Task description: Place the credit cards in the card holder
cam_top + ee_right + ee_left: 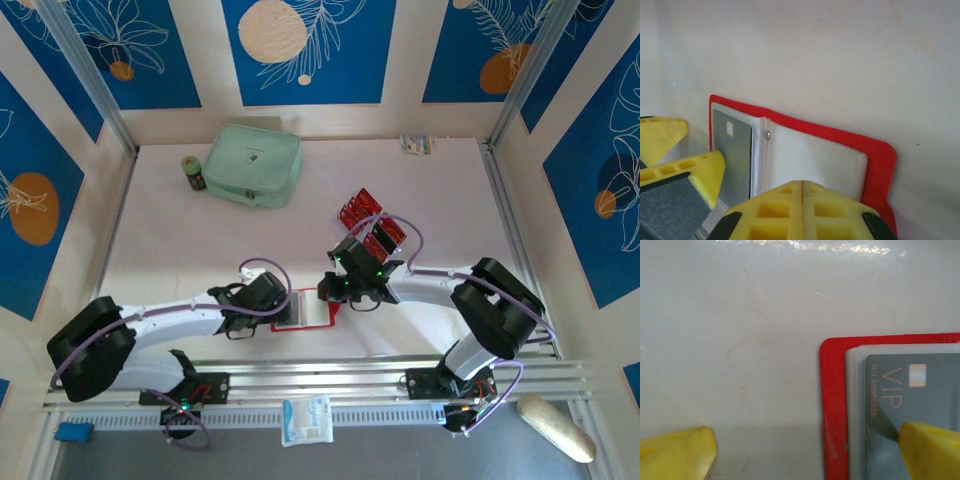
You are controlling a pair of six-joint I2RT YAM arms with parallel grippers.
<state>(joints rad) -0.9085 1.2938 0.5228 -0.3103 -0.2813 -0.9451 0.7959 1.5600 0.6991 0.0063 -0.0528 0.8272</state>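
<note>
The red card holder (310, 308) lies open on the white worktop (200, 240) between both arms, cut off at the frame edge in the left wrist view. A grey card (920, 405) under its clear sleeve (855, 410) reads "VIP" and "NO 888…", the later digits unclear. The left fingers (675, 452) are spread wide, with one tip on the sleeve. The right fingers (775, 210) are pressed together with nothing seen between them. The red credit cards (370, 225) lie just beyond.

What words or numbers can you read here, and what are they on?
"VIP": on the grey card in the red card holder's clear sleeve.
"NO 88...": along that card's edge; the later digits are blurred.
Print on the mint-green case and the small packet: too small to read.
</note>
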